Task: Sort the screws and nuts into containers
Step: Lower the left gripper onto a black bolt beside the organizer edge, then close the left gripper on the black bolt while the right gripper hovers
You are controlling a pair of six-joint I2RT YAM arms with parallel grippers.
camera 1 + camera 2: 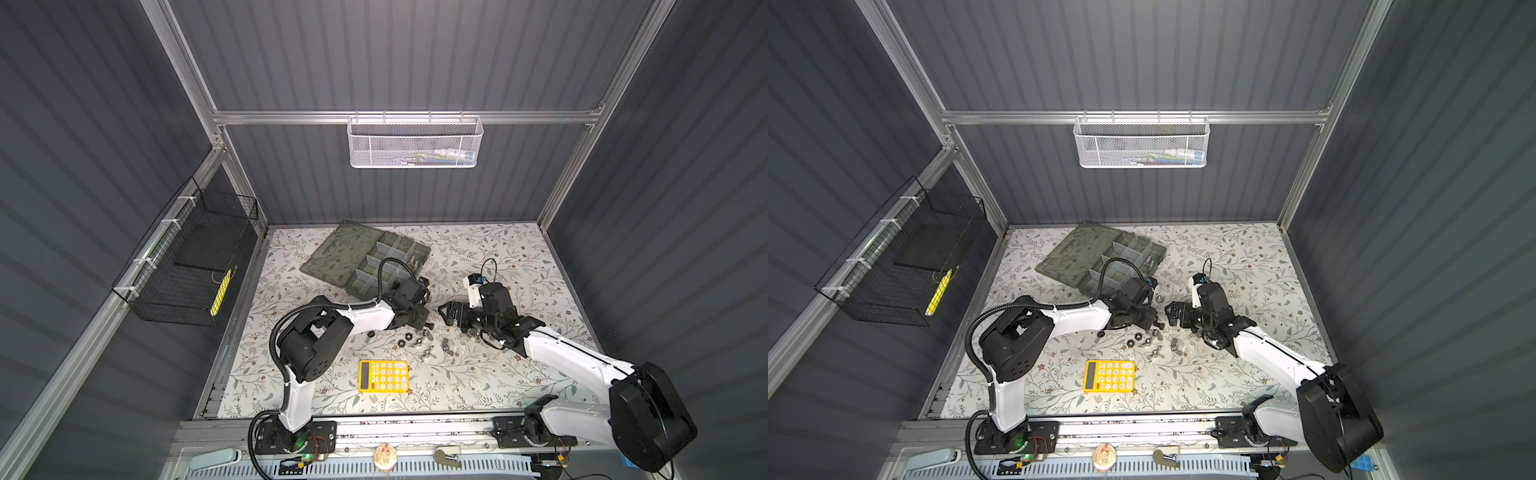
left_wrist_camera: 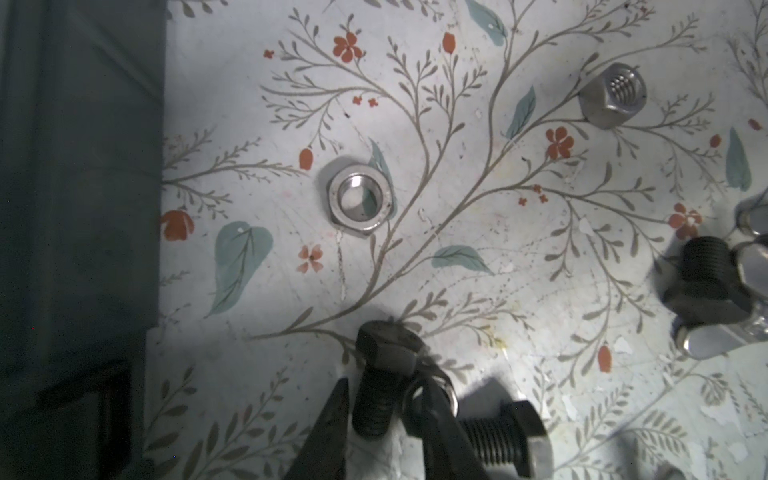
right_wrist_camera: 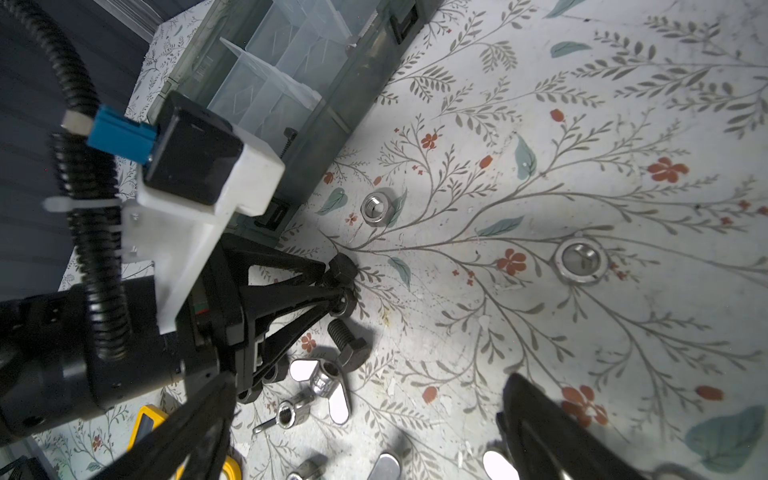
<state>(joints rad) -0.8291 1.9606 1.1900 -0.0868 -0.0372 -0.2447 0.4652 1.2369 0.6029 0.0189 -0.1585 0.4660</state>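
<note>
Left wrist: fingers (image 2: 328, 424) straddle black screw (image 2: 384, 374); organiser (image 2: 79, 187) wall near.

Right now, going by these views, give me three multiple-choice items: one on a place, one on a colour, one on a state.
1. Where on the table is the yellow calculator? A far edge; B near side, toward the robot; C right corner.
2. What colour is the bolt that the left gripper straddles? A black; B silver; C yellow.
3. How is the organiser lid? A shut; B missing; C folded open.
B: both top views show it nearest the robot's side. A: the left wrist view shows it dark. C: it lies flat beside the compartments.
</note>
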